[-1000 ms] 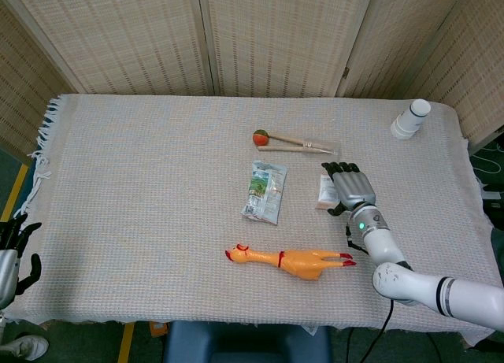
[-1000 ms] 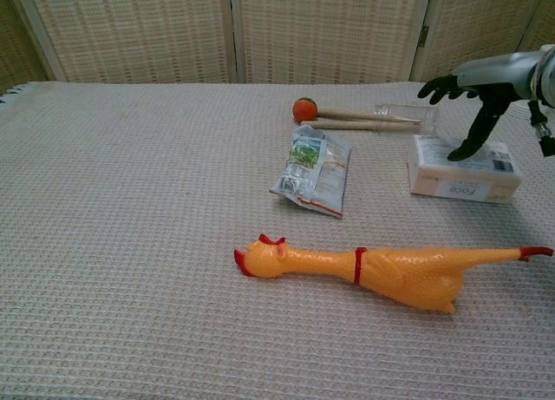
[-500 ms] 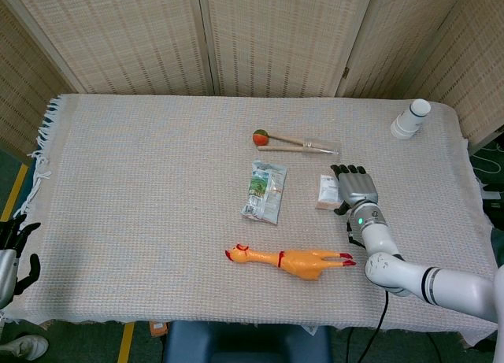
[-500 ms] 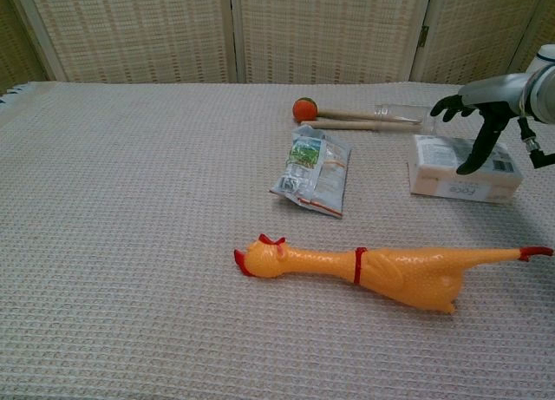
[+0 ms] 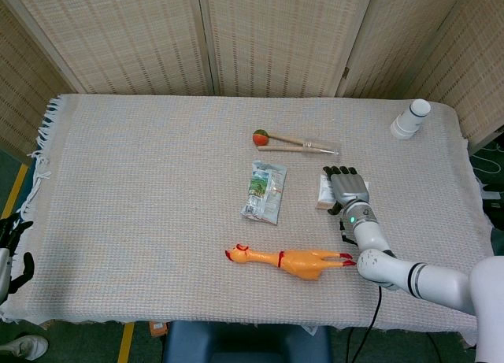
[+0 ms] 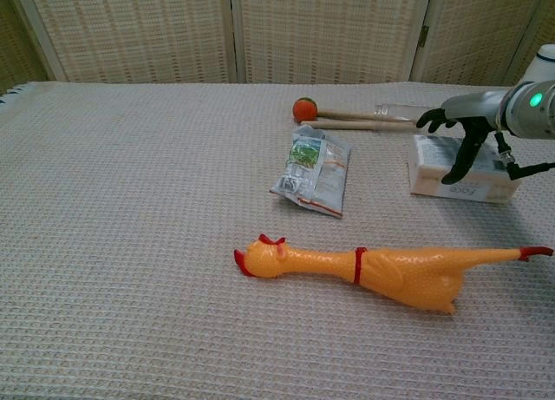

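Chest view, right of frame: I'm hovering my right hand (image 6: pixel 464 131), fingers spread and holding nothing, over the white box (image 6: pixel 460 176), which is lying ungrasped.

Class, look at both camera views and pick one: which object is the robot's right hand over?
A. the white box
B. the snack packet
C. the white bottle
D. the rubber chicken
A: the right hand is spread above the white box, its thumb reaching down in front of the box, while the rubber chicken, snack packet and white bottle lie apart from it.
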